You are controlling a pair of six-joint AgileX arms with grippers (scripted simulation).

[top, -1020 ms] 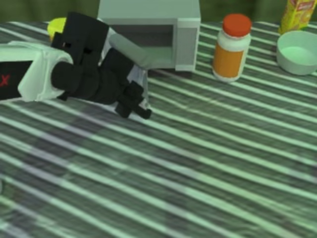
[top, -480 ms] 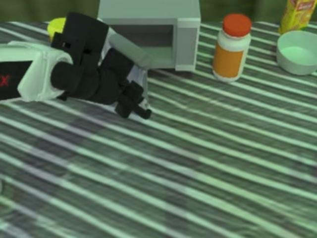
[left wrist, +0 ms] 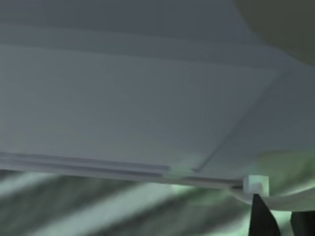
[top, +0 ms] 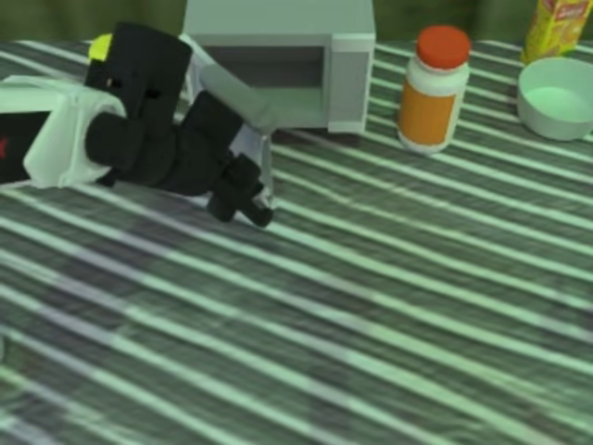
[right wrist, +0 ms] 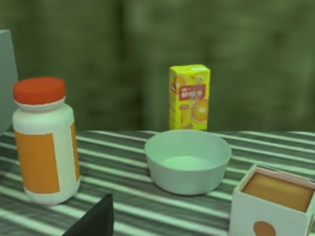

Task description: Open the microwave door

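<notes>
At the back left of the striped worktop, the pale grey boxy microwave (top: 287,56) stands with its flat, windowed grey door (top: 243,97) swung partly open. The left tool (top: 248,199) sits at the door's free edge; whether its fingers are closed cannot be told. The rigid, light, hinged panel is probably best gripped at that outer edge.

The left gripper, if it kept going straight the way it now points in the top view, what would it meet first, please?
The left gripper points toward the table's front right. Nothing stands in that line as far as the view shows: only bare striped table. Angled downward, it would probably touch the table first. The microwave door lies behind it.
</notes>
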